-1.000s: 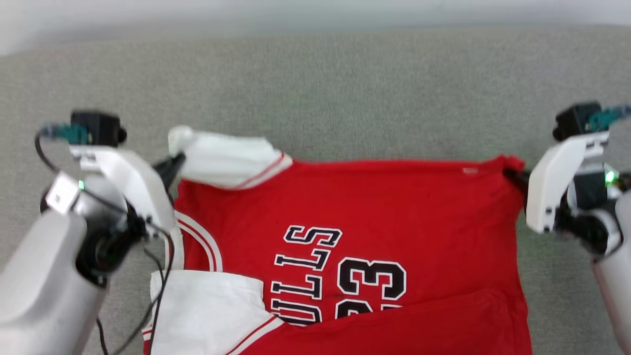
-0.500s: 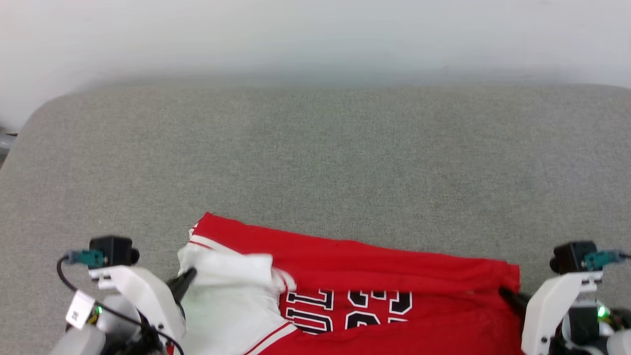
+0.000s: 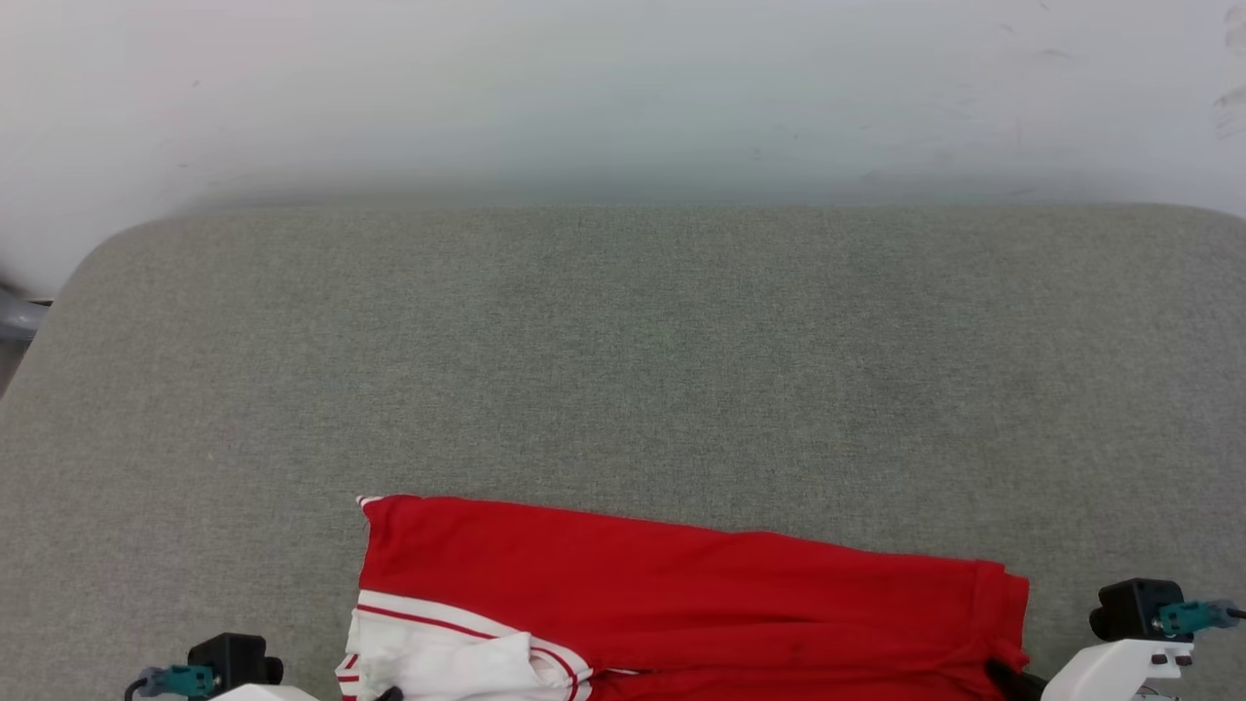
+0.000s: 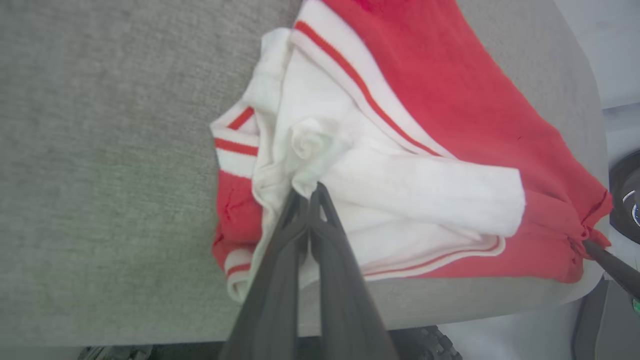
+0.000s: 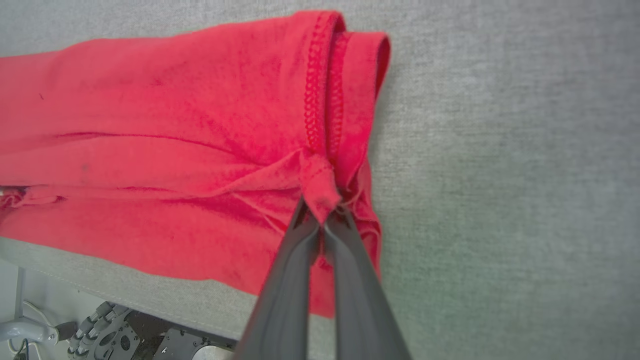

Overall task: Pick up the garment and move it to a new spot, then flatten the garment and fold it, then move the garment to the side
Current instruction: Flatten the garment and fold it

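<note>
The red garment (image 3: 681, 594) lies folded along the near edge of the grey surface, with its white striped sleeve (image 3: 438, 662) at the lower left. In the left wrist view my left gripper (image 4: 312, 192) is shut on a bunch of the white sleeve cloth of the garment (image 4: 450, 100). The right wrist view shows my right gripper (image 5: 322, 215) shut on a pinched corner of the garment (image 5: 175, 125) by its stitched hem. My right gripper's dark finger (image 3: 1007, 677) meets the garment's right end at the bottom of the head view.
The grey padded surface (image 3: 623, 370) stretches far beyond the garment to a white wall (image 3: 623, 88). Its near edge (image 5: 125, 295) runs just under the garment, with the robot's base (image 5: 125, 335) below it. The surface's left corner (image 3: 88, 263) is rounded.
The head camera has tilted up. Both grippers drew the held edge back toward me over the garment, so the printed letters and number are now covered by a red fold.
</note>
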